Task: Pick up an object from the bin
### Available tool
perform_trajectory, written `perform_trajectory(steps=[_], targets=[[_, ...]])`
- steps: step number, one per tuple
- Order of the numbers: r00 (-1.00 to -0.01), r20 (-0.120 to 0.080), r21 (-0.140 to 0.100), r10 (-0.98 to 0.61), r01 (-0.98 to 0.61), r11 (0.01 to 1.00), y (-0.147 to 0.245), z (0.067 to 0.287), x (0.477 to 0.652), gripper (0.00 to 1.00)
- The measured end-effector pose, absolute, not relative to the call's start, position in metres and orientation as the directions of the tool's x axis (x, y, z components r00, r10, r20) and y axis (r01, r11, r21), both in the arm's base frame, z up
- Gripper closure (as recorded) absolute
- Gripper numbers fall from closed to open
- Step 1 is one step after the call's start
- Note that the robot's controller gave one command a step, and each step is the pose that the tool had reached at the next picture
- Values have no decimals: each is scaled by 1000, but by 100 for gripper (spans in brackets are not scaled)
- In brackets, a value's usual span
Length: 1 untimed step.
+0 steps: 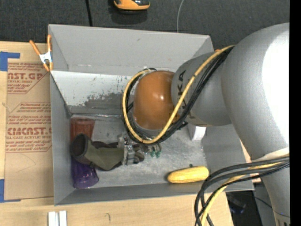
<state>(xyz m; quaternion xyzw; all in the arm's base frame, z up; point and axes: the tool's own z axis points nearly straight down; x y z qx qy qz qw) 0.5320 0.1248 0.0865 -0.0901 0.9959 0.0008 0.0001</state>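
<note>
Olive-brown cloth (104, 158), a soft crumpled piece, lies on the floor of the bin (127, 51) toward its left side, and it is the thing nearest the end effector (133, 153). The end effector is low, at the bin floor near the middle, right at the cloth's right-hand edge (touching or just beside, I cannot say which). Whether it stands apart or together I cannot tell either, since the orange cover (153, 102) on the wrist and the looped cables (181, 105) sit over most of it. The arm slants in steeply from the right, probably so the tool meets the floor squarely. A purple translucent piece (83, 175) rests against the cloth's lower left, and a reddish block (82, 125) sits behind it by the left wall. That leaves the cloth's right side as the free one, which would explain why the tool sits there. A yellow ear of corn lies well apart at the front right. Nothing looks lifted; my guess is the grasp is not yet made.
</note>
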Motion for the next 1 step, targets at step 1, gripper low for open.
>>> perform_trajectory(steps=[1], targets=[[-984, -3, 0, -179, -179, 984, 120, 226, 572, 100]])
